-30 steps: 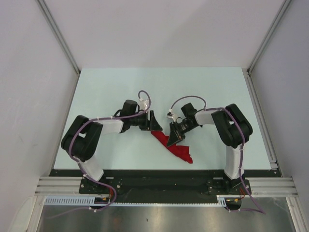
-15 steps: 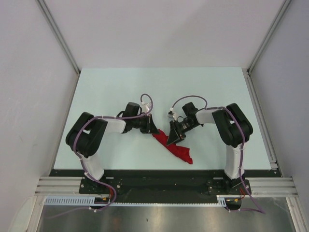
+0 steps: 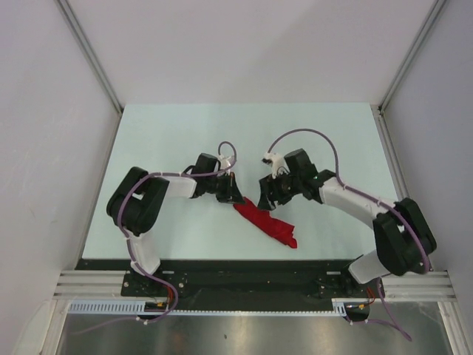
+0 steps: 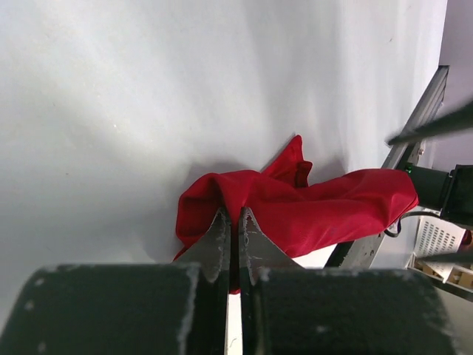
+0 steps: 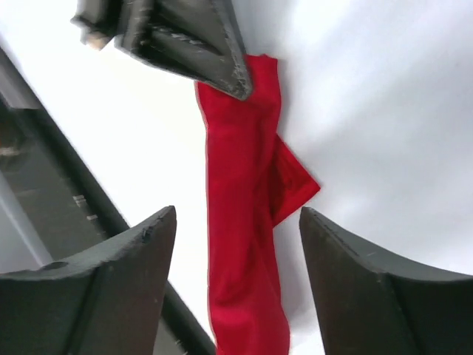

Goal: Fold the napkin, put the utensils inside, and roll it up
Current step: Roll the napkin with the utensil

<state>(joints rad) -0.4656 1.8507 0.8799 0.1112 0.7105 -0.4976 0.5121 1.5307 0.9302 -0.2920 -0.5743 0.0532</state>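
The red napkin (image 3: 267, 224) lies bunched in a long crumpled strip on the table, running from upper left to lower right near the front edge. My left gripper (image 3: 238, 200) is shut on its upper-left end. In the left wrist view the fingertips (image 4: 221, 225) pinch a fold of the napkin (image 4: 318, 211). My right gripper (image 3: 265, 198) hovers just right of that end, open, holding nothing. In the right wrist view the napkin (image 5: 240, 281) hangs between its spread fingers (image 5: 148, 251) without touching them, and the left gripper's fingers (image 5: 211, 63) show at the top. No utensils are in view.
The pale green table (image 3: 170, 133) is walled by grey panels on the left, back and right. A black rail (image 3: 244, 268) runs along the front edge, just below the napkin's lower end. The right arm's elbow (image 3: 403, 240) sticks out at the lower right.
My left gripper closed on the napkin's upper-left end. My right gripper opened, let go of the cloth and drew back a little, while its elbow swung out to the right.
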